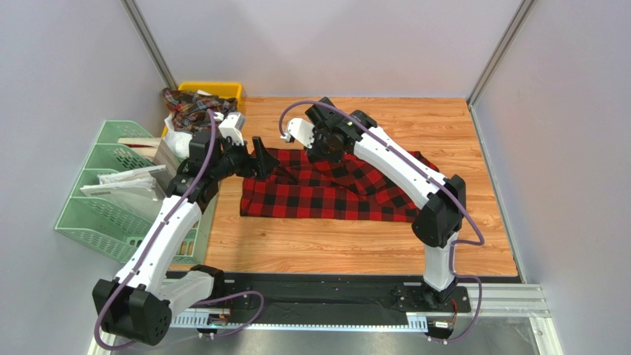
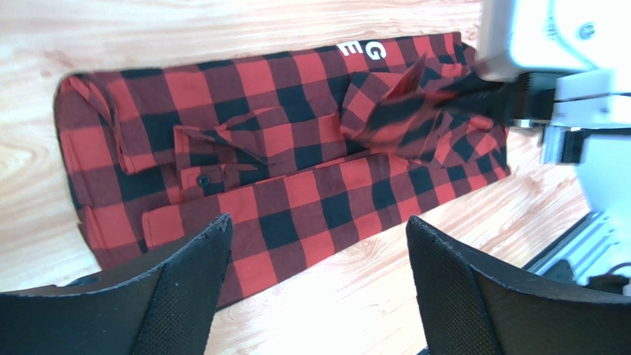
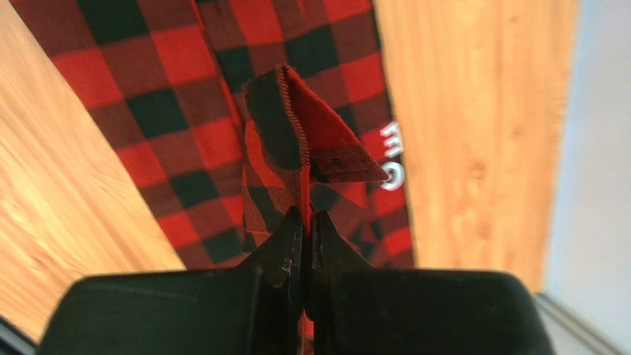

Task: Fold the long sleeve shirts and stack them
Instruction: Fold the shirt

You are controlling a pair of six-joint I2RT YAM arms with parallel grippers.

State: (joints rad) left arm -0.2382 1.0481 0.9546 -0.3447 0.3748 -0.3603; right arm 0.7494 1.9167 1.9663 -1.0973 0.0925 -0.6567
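1. Red-and-black shirt (image 1: 326,194) lies partly folded mid-worktop (image 1: 355,248).
2. One raised fold is pinched tight in the right hand (image 3: 304,222). The left hand (image 2: 318,233) hovers spread wide, gripping nothing.
3. Risk imo: that thin pinch could slip, or a one-handed pull could drag the folds apart.

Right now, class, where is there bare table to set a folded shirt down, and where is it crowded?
Free: the wood between the red shirt and the black base rail; the strip right of the shirt. Crowded: the left edge, by green rack and yellow bin.
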